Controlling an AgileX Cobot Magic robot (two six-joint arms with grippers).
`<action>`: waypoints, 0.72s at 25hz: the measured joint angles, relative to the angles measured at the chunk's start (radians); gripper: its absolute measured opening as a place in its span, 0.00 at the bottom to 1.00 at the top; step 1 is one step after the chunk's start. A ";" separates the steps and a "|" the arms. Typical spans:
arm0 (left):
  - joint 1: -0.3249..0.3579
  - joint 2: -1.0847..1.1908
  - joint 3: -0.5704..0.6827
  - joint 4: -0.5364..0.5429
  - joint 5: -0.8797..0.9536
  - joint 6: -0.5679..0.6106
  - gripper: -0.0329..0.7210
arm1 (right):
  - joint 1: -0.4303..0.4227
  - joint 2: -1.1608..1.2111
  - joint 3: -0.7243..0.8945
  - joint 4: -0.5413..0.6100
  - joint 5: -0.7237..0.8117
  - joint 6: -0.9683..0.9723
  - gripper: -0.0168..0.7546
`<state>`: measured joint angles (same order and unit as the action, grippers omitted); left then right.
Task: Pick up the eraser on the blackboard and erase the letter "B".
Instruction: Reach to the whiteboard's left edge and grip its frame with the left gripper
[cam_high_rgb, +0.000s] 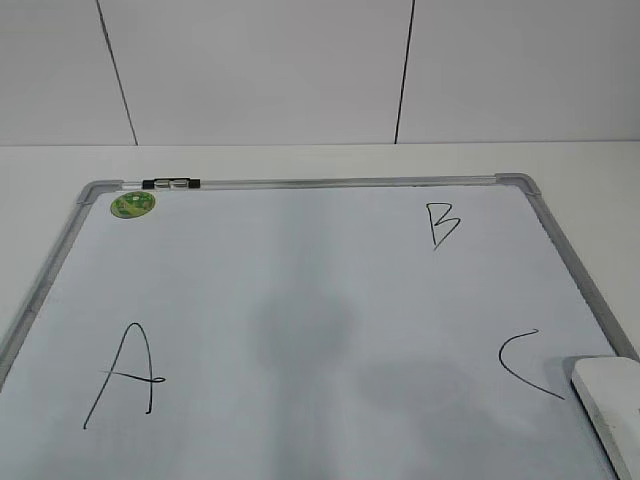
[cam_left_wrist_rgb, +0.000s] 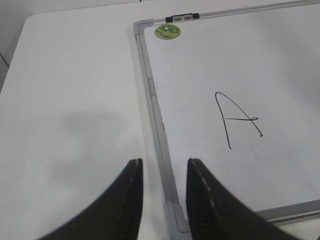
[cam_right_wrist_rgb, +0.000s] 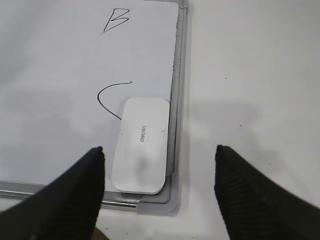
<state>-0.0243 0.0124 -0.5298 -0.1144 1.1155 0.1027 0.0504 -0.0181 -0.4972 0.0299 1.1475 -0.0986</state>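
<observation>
- Right wrist view: I see my right gripper (cam_right_wrist_rgb: 159, 172) with its fingers (cam_right_wrist_rgb: 75, 192) spread wide and nothing between them, hanging above the eraser (cam_right_wrist_rgb: 141, 145). The eraser lies flat in the blackboard's (cam_right_wrist_rgb: 60, 70) near right corner, close along the grey frame, its far end just touching the tail of the letter "C" (cam_right_wrist_rgb: 107, 97). The letter "B" (cam_right_wrist_rgb: 115, 20) sits farther up the board, well apart from the eraser.
- Left wrist view: my left gripper (cam_left_wrist_rgb: 164, 192) shows a narrow gap between its fingers (cam_left_wrist_rgb: 127, 200), holding nothing, above the board's near left frame edge. The letter "A" (cam_left_wrist_rgb: 235, 117) is on the board to the right; a green round magnet (cam_left_wrist_rgb: 167, 31) sits at the far corner beside a black clip (cam_left_wrist_rgb: 182, 17) on the frame.
- Exterior view: no arm shows. The "B" (cam_high_rgb: 441, 224) is intact at upper right, and the eraser (cam_high_rgb: 612, 405) is at the lower right edge.
</observation>
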 joint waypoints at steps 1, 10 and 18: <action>0.000 0.000 0.000 0.000 0.000 0.000 0.34 | 0.000 0.000 0.000 0.000 0.000 0.000 0.71; 0.000 0.000 0.000 0.000 0.000 0.000 0.34 | 0.000 0.000 0.000 0.000 0.000 0.000 0.71; 0.000 0.000 0.000 0.000 0.000 0.000 0.34 | 0.000 0.000 0.000 0.000 0.000 0.000 0.71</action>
<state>-0.0243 0.0124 -0.5298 -0.1144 1.1155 0.1027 0.0504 -0.0181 -0.4972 0.0299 1.1475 -0.0986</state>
